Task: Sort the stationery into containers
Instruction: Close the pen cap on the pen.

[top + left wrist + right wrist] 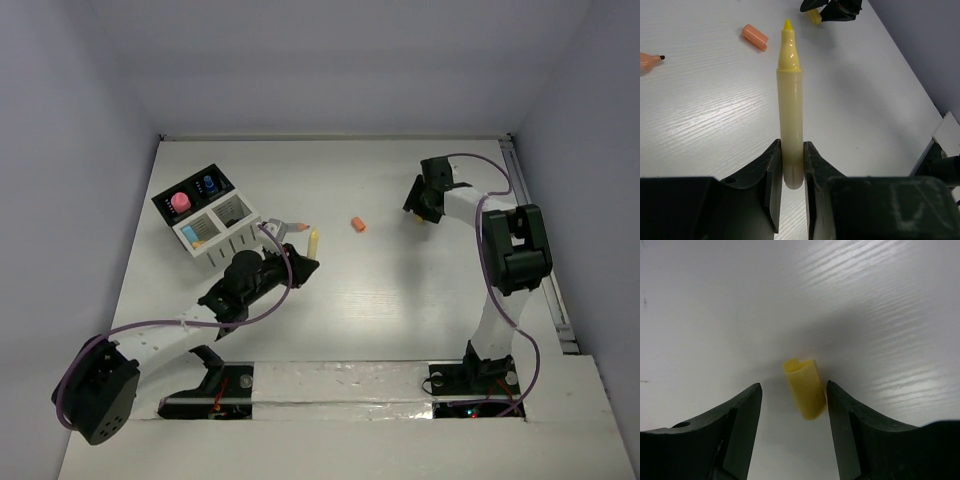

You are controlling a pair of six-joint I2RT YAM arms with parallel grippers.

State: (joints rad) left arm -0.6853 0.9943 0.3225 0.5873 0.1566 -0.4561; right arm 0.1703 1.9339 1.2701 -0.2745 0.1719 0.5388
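Beside the organizer (208,222), left gripper (791,160) is clamped on one uncapped yellow marker (790,100); one orange cap (755,37) and one orange marker (649,61) lie loose on the table. Right gripper (794,387) stands open astride one yellow cap (805,390).

yellow cap (805,388) | on table (865,300) | between parted fingers (742,425)

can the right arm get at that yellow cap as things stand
Probably yes: the right gripper is already at the yellow cap, with its jaws open on either side and nothing else between them.
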